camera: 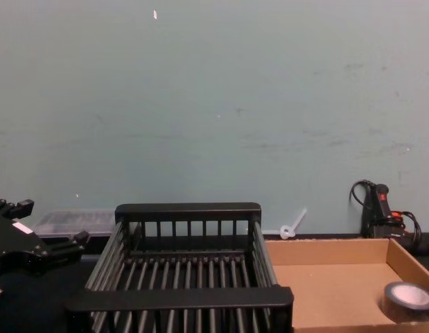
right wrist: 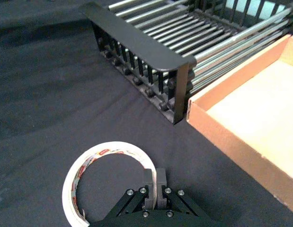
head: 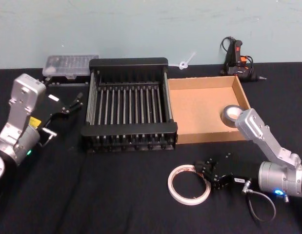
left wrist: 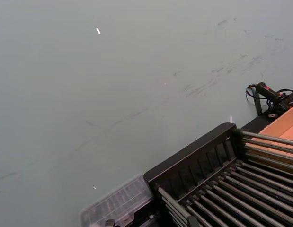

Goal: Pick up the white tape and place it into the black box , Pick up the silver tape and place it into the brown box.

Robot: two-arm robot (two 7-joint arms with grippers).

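With the silver tape already lying in the brown box, the right gripper pinches the rim of the white tape, flat on the table before the empty black box, while the left gripper hangs spread and idle left of it.

two tape rolls, two boxes, two pincers

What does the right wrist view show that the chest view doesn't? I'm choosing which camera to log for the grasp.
Right wrist alone: the white tape on the cloth, its rim pinched between the right claw fingers. Chest alone: the silver tape lying in the brown box, and the left claw raised left of the crate. Both: the black box and brown box, side by side.
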